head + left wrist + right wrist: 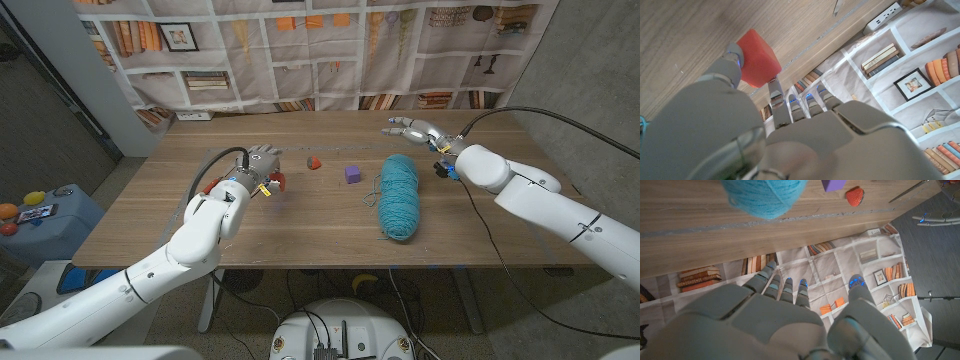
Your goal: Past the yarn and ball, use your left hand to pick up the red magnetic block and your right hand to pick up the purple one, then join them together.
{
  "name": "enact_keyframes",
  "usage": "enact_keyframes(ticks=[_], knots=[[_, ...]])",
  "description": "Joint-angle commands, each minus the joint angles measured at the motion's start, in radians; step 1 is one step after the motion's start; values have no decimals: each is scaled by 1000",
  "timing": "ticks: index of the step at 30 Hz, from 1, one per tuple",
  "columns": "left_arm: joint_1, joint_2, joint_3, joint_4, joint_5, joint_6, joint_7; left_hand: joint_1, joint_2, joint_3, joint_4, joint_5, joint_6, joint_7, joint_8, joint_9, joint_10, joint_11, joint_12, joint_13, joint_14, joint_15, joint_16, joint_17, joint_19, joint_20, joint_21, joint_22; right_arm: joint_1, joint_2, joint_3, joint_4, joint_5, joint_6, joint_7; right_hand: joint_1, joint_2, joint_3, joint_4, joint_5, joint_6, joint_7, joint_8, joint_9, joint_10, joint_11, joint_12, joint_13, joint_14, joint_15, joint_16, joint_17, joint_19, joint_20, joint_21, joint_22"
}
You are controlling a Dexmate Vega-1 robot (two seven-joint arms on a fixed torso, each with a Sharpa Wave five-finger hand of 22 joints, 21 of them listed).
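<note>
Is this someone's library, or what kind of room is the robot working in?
Probably a lab or test room, not a real library. The bookshelves are only printed on a hanging cloth backdrop, which shows creases. The walls beside it are bare grey, and a power strip lies at the far edge of the plain wooden table.

Red block point(275, 181) half behind left hand point(258, 166)

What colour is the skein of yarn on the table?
Teal blue; the yarn shows best in the head view, lying right of the purple block.
</note>
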Motion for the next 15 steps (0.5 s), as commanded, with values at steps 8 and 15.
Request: enact_keyframes(ticks=[8,15], knots=[[42,-58,-35,15,-115,20,138,1,18,-8,-2,7,71,-50,5,1,15,-5,-1,1,7,-7,1,1,7,-2,-5,2,200,-15,-145,-1,-195,-163,307,66,-12,18,-13,-2,-14,-18,11,4,-36,18,-3,3,-25,35,-1,-3,-11,29,4,3],[40,-68,-33,23,-167,29,185,0,21,-11,-1,7,78,-48,5,1,20,-5,-1,1,8,-7,1,1,7,-1,-5,2,281,0,-210,7,-275,-192,422,116,-21,34,-15,-2,-24,-22,14,7,-64,34,-3,4,-47,51,-3,-6,-20,40,3,2]])
